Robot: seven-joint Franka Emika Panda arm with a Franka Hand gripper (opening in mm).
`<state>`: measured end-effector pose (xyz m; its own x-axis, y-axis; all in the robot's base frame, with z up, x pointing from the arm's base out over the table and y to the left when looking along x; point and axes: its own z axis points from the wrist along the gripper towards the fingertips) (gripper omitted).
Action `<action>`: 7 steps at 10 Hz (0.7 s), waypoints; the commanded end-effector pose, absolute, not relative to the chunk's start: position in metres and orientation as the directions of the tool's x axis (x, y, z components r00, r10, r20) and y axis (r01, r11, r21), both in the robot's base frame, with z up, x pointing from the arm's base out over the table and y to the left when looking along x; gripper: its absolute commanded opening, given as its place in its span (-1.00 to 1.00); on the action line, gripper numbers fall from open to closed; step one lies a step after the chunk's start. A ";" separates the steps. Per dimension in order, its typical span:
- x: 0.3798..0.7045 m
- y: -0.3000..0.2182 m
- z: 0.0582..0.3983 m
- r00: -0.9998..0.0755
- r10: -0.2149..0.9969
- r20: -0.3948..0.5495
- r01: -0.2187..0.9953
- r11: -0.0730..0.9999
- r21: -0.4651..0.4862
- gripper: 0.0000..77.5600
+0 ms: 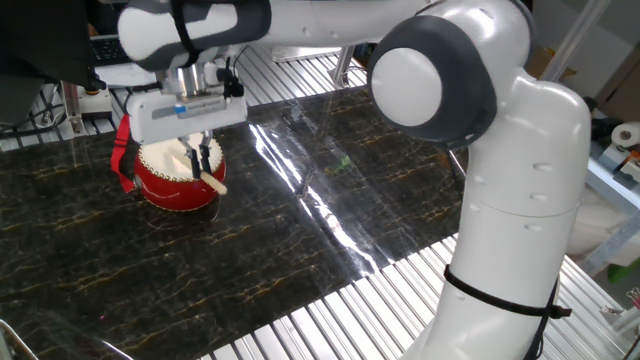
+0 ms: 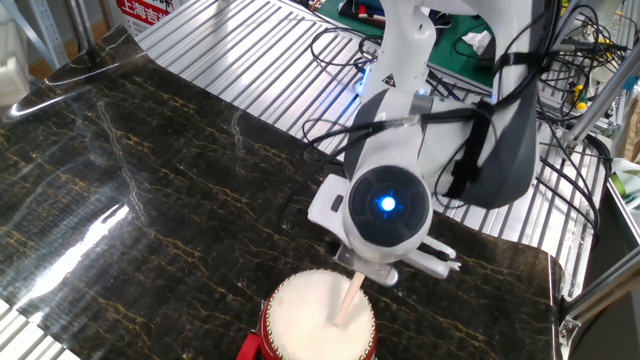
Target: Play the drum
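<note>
The small red drum [image 1: 168, 182] with a cream-white head stands on the dark marble tabletop at the left; its red strap [image 1: 122, 150] hangs on its left side. It also shows in the other fixed view [image 2: 300, 310] at the bottom edge. My gripper [image 1: 203, 153] hovers right over the drum, shut on a thin light wooden stick [image 2: 350, 297]. The stick slants down and its tip rests on or just above the drum's head. The fingers show below the gripper body.
Ribbed metal surfaces border the marble slab [image 1: 330, 190] at the front and back. Cables and green clutter [image 2: 540, 60] lie behind the arm's base. A keyboard and dark items [image 1: 110, 45] sit behind the drum.
</note>
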<state>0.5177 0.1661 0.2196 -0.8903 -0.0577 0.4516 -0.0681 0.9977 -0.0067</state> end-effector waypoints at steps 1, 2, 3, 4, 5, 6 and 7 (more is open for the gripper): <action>0.523 0.164 0.291 -0.895 -0.067 0.442 -0.071 0.997 0.007 -0.97; 0.523 0.164 0.294 -0.896 -0.065 0.440 -0.069 0.998 0.007 -0.97; 0.523 0.163 0.296 -0.898 -0.065 0.436 -0.069 0.998 0.006 -0.97; 0.524 0.164 0.293 -0.898 -0.063 0.436 -0.068 0.998 0.005 -0.97; 0.524 0.164 0.291 -0.898 -0.061 0.437 -0.066 0.998 0.004 -0.97; 0.526 0.165 0.281 -0.896 -0.058 0.440 -0.065 0.998 -0.001 -0.97; 0.527 0.166 0.276 -0.895 -0.056 0.442 -0.065 0.998 -0.006 -0.97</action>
